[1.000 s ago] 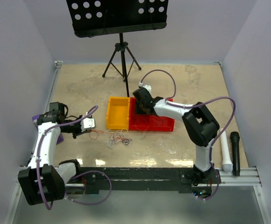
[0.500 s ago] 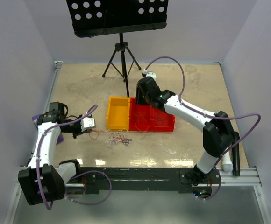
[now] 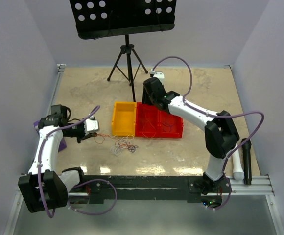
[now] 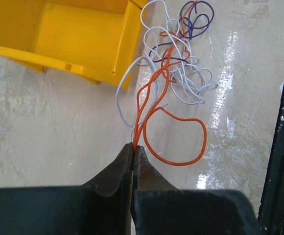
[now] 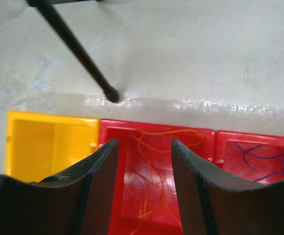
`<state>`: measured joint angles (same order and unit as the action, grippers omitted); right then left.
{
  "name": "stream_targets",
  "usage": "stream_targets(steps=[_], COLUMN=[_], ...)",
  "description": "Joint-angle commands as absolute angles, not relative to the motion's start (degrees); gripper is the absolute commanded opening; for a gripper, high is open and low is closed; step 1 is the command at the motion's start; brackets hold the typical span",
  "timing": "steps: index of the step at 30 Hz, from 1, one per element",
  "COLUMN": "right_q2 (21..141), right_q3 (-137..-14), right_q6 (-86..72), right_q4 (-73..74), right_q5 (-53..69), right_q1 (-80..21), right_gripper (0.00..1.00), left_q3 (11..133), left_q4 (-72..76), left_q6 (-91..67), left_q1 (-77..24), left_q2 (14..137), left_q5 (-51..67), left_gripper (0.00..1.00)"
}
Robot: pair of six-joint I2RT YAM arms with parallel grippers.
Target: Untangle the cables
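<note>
We see the left gripper (image 4: pixel 133 148) pinching a thin orange wire (image 4: pixel 135 133) from the tangled bundle of thin cables (image 4: pixel 181 73) (at twelve o'clock). The right gripper (image 5: pixel 143 147), jaws spread, hovers over a red plastic bin (image 5: pixel 147 130).

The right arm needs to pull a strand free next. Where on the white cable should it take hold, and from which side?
Probably the outer loop of the white cable, on the side away from the yellow bin: there it lies alone on the table, clear of the orange cable and purple cable. Come straight down, fingers straddling the strand.
</note>
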<state>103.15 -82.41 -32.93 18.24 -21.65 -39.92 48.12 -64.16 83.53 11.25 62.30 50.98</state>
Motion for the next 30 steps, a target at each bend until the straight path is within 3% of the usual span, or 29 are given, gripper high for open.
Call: stream_targets(steps=[1,9,15,30], right_q2=[105.11,106.26,106.09,103.80], right_q3=[-84.64,-84.11,-82.36,-74.98], right_q6=[-30.59,-28.21,-29.61,-31.55], right_q4=[15.38,11.87,11.87,10.02], right_q5=[-24.43,-24.09,-22.68,-20.66], right_q1=[-38.50,-37.79,-37.71,-38.32], right_gripper=[0.51,0.49,0.30,0.18], left_q3=[48.78,48.60,47.90,47.20], left_q4=[-64.78,-64.25,-63.55,-62.75], left_q6=[84.29,84.37,84.11,84.02], left_q1=[11.51,11.51,11.60,11.51], left_q2=[62.23,62.49,61.97,61.44], left_q5=[53.00,52.91,51.86,51.42], left_gripper=[0.00,0.00,0.00,0.00])
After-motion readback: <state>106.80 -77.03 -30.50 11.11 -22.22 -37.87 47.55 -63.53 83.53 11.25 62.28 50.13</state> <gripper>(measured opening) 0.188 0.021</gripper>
